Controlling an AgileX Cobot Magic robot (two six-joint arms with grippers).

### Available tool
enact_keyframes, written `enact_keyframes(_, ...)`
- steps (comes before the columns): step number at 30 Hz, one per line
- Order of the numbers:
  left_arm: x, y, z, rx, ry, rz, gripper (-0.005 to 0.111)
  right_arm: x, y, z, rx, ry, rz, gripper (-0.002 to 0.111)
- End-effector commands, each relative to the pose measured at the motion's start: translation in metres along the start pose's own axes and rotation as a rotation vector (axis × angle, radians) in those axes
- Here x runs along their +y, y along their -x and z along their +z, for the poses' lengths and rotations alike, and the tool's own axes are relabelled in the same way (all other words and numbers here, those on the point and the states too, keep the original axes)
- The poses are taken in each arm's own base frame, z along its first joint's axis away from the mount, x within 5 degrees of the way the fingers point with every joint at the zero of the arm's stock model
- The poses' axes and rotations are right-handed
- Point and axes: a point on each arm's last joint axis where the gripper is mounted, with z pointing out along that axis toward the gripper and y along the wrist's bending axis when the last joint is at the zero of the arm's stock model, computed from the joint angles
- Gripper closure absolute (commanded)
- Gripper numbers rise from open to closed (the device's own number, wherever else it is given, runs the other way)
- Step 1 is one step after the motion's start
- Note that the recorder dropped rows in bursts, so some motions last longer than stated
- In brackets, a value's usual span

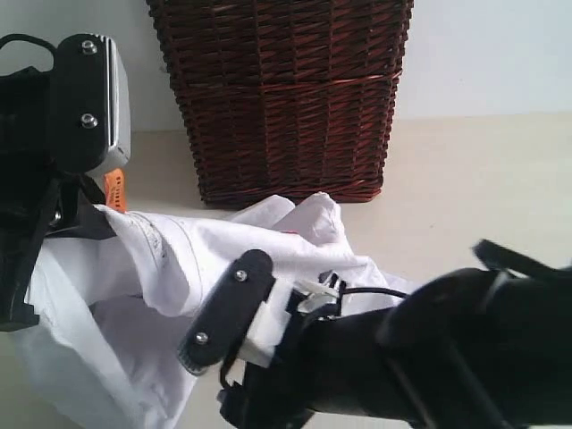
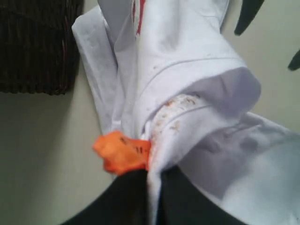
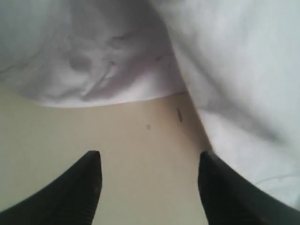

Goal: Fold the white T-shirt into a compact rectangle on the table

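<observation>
A pale beige desk (image 1: 483,179) meets a light wall (image 1: 487,54); a brown wicker basket (image 1: 286,98) stands at the back; the white T-shirt (image 1: 143,277) sits bunched before it; the left claw (image 2: 152,178) pinches its collar beside the orange tag (image 2: 122,152); the right claw (image 3: 149,159) hangs spread above the desk.

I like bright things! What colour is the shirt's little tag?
The tag is orange, clearest in the left wrist view.
</observation>
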Motion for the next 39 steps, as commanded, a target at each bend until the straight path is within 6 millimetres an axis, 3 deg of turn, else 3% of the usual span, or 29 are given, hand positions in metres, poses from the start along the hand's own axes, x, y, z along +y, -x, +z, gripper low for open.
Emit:
enact_keyframes(1,-0.001,0.002,0.0,-0.018,0.001,-0.008,0.107,-0.021,0.014,0.023,0.058,-0.228,0.027,0.05)
enact_keyframes(6,-0.001,0.003,0.0,-0.022,0.002,-0.01,0.107,-0.032,0.012,0.03,0.091,-0.37,0.1,0.056)
enact_keyframes(11,0.0,0.003,0.0,-0.026,0.005,-0.01,0.107,-0.041,0.003,0.026,0.119,-0.488,0.096,0.09)
enact_keyframes(13,0.0,0.003,0.0,-0.026,0.005,-0.01,0.107,-0.038,-0.003,0.026,0.13,-0.454,0.089,0.098)
enact_keyframes(16,0.0,0.003,0.0,-0.027,0.007,-0.01,0.107,-0.034,-0.013,0.025,0.146,-0.411,0.064,0.099)
enact_keyframes(21,0.0,0.003,0.0,-0.027,0.007,-0.01,0.107,-0.043,-0.04,0.005,0.22,-0.547,0.038,0.108)
enact_keyframes(25,0.0,0.004,0.0,-0.032,0.012,-0.01,0.107,-0.043,-0.052,-0.021,0.162,-0.537,0.094,0.108)
enact_keyframes(27,0.0,0.004,0.0,-0.032,0.012,-0.01,0.107,-0.023,-0.039,-0.025,0.052,-0.274,0.049,0.105)
enact_keyframes(28,0.0,0.004,0.0,-0.034,0.012,-0.011,0.107,-0.009,-0.029,-0.024,-0.003,-0.11,0.0,0.095)
enact_keyframes(29,0.0,0.004,0.0,-0.034,0.012,-0.011,0.107,-0.006,-0.024,-0.024,-0.023,-0.069,0.007,0.088)
enact_keyframes(31,0.0,0.004,0.0,-0.035,0.011,-0.012,0.107,-0.007,-0.013,-0.017,-0.046,-0.075,0.023,0.064)
enact_keyframes(32,0.0,0.004,0.0,-0.035,0.011,-0.012,0.107,-0.007,-0.008,-0.012,-0.049,-0.075,0.014,0.059)
enact_keyframes(37,0.0,0.004,0.0,-0.035,0.011,-0.012,0.107,0.01,0.017,0.019,-0.068,-0.124,-0.057,0.058)
enact_keyframes(39,0.0,0.004,0.0,-0.035,0.011,-0.012,0.107,0.001,0.015,0.027,-0.074,-0.356,-0.013,0.058)
